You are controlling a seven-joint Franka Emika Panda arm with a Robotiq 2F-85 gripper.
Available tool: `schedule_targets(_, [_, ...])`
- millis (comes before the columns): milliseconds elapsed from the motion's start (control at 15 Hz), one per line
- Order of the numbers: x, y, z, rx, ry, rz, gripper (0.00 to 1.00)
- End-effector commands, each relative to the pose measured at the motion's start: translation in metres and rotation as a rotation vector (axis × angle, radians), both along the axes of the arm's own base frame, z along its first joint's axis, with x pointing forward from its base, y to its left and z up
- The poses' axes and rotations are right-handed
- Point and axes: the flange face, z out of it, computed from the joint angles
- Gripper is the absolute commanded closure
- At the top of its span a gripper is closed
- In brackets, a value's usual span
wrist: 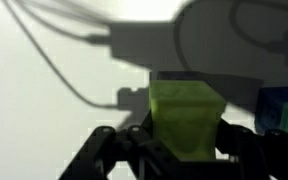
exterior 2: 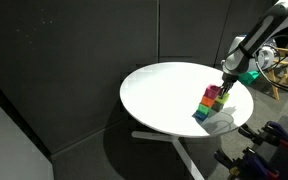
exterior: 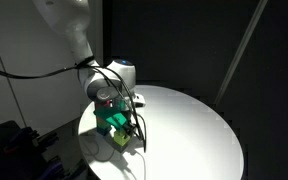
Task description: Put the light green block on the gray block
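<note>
White table point(exterior 2: 164, 90): 1 claw point(wrist: 182, 140) grips 1 light green block point(wrist: 184, 108).

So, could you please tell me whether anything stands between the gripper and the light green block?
Nothing visible does. In the wrist view the gripper is shut on the light green block, which sits between its fingers. I can make out the gray block in the second exterior view, directly under the light green block.
</note>
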Motion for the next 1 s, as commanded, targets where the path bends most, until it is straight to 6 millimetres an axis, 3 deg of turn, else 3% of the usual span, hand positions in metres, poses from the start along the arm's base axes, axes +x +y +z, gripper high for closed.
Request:
schedule_targets(0, [0.0007, -0.0001, 0.0007, -0.016, -0.003, 0.001, 0.75])
schedule_targets(67, [0.0006, -0.0001, 0.0003, -0.016, -0.002, 0.0, 0.75])
schedule_targets(133, [0.0005, -0.0002, -0.0002, -0.016, -0.001, 0.0, 0.64])
schedule_targets(267, [0.0005, 0.0002, -0.001, -0.017, 0.001, -0.001, 0.27])
schedule_targets(400, [0.0004, -0.0002, -0.0017, -0.017, 0.002, -0.002, 0.2])
schedule_targets(533, [0.0002, -0.0006, -0.0023, -0.018, 0.004, -0.002, 0.03])
schedule_targets(933, [-0.0038, -0.0037, 0.0042, -0.011, -0.003, -0.008, 0.0])
